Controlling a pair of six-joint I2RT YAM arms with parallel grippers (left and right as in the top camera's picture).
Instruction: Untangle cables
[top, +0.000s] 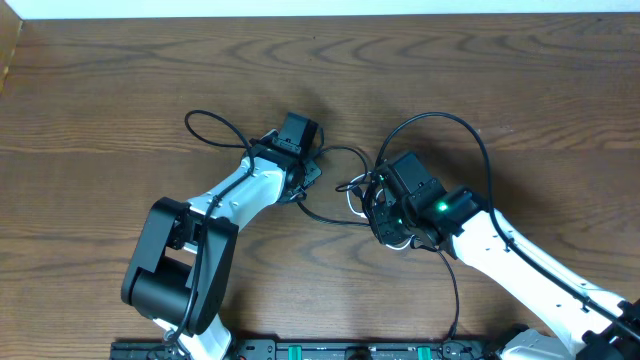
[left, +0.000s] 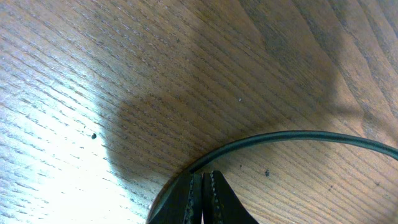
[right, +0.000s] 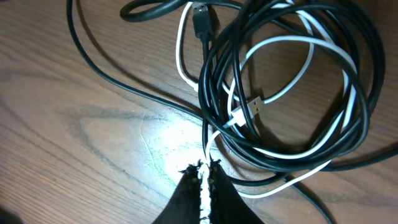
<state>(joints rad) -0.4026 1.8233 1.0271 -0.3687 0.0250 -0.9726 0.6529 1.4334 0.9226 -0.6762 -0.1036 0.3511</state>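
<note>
Overhead, hard to make out much of the cables (top: 372, 205): bunched near the table's middle, mostly tucked under the right gripper (right: 205, 167). Closer in from the right wrist, opening around the white cable (right: 179, 53), right at the fingertips and leading up into a heap of black loops. Impossible to follow which loop crosses which. Cut off along the top and right edges of that view, too. Over to the left gripper (left: 202, 177): pressed together beside the black cable (left: 298, 135), showing only its fingertips. Loses that cable off the right edge. Plenty of open table (top: 100, 100) along the far side and left; tighter between the two arms.
</note>
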